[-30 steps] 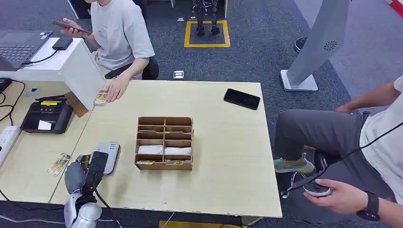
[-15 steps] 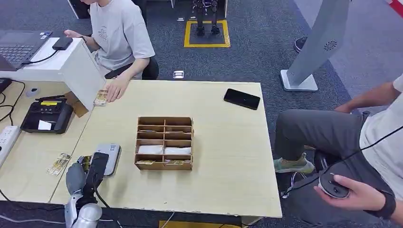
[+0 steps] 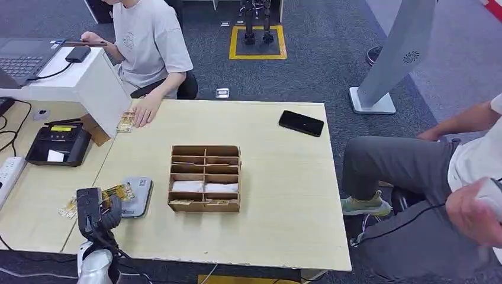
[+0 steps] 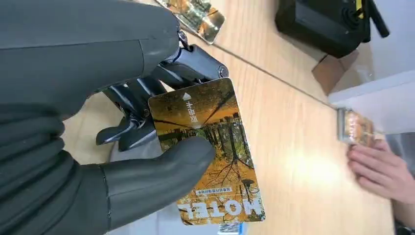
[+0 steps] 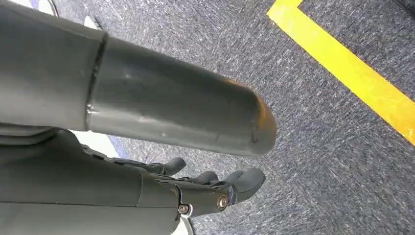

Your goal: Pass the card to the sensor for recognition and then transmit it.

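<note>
The left hand (image 3: 97, 210) hangs over the near left corner of the light wooden bench (image 3: 278, 177) and grasps a card (image 3: 118, 192) printed with autumn trees. In the left wrist view the thick thumb (image 4: 161, 166) presses on the card's (image 4: 210, 152) face while the darker fingers (image 4: 147, 98) back it from behind, so the card is pinched and held off the surface; the word HOTEL is printed at one end. From the head view the card sits just above the far left part of the grey sensor (image 3: 137, 195), a flat pad lying on the bench just left of the wooden divider box (image 3: 205, 177). Whether the card touches the pad cannot be told.

The right hand (image 5: 215, 188) hangs beside the body over dark carpet with a yellow line (image 5: 352, 78); its fingers are loosely extended and apart, holding nothing.

A second card (image 3: 72, 206) lies on the adjoining bench to the left of the hand. The divider box holds a few flat white and gold items in its nearer compartments. A black phone (image 3: 301, 123) lies near the far right edge. A black terminal (image 3: 58, 144) sits on the left bench. At the far left corner a seated person rests a hand (image 3: 144, 111) on a small stack of cards (image 3: 125, 122). Another person (image 3: 426, 171) sits to the right.
</note>
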